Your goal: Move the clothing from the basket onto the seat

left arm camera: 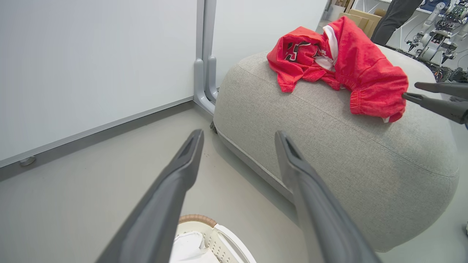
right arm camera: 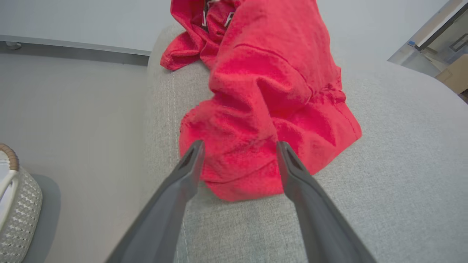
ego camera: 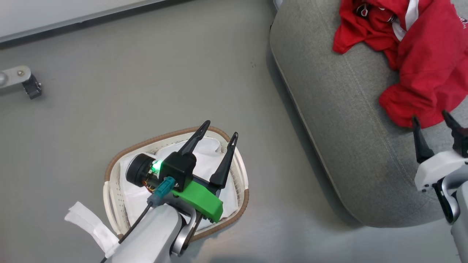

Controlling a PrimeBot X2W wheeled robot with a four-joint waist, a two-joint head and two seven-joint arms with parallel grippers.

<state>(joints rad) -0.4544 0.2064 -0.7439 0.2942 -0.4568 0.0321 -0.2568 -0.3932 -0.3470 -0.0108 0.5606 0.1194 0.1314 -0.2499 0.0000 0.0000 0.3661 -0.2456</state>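
The red clothing [ego camera: 420, 54] lies crumpled on top of the grey seat [ego camera: 347, 128], its numerals showing in the left wrist view [left arm camera: 296, 51]. My right gripper [ego camera: 429, 115] is open at the heap's near hem, and its fingertips flank the hem [right arm camera: 240, 144] without clamping it. The clothing [right arm camera: 263, 109] rests on the seat [right arm camera: 384, 182]. My left gripper [ego camera: 222, 128] hangs open and empty over the basket [ego camera: 146, 142], which holds a white cloth [ego camera: 135, 197]. The left wrist view has those open fingers [left arm camera: 238, 134] above the basket rim [left arm camera: 197, 220], and the right gripper [left arm camera: 410, 90] beside the clothing [left arm camera: 347, 69].
Grey floor lies between the basket and the seat [left arm camera: 329, 153]. A metal foot with a caster [ego camera: 22, 82] stands at the far left. A white wall panel with a grey post [left arm camera: 204, 73] runs behind. A person's legs [left arm camera: 396, 18] and lab equipment [left arm camera: 442, 22] stand beyond the seat.
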